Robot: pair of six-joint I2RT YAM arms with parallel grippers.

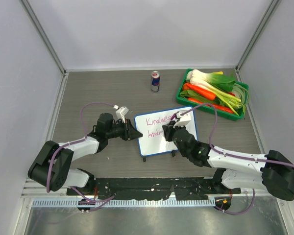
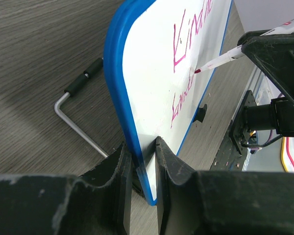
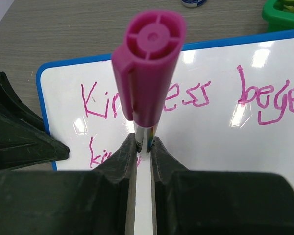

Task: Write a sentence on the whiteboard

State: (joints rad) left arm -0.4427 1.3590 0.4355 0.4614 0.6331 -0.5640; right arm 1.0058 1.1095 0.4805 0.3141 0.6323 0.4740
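Locate the whiteboard (image 1: 154, 146) at the middle of the tabletop (image 1: 98, 88), between the two arms. It has a blue rim and stands tilted, with its face toward the near side.

Your left claw (image 2: 144, 147) is clenched on the board's left edge, with one finger on the face and one on the back.

Your right claw (image 3: 143, 144) is grasping a magenta marker (image 3: 148, 73), cap end toward the wrist camera. The tip appears to touch the board's face.

The sentence (image 1: 157, 121) runs in pink across two lines. The upper line begins "Kindness"; the lower line is short and sits at the left of the board.

A can (image 1: 155, 81) stands far of the board. A green tray (image 1: 183, 85) of vegetables lies at the far right.
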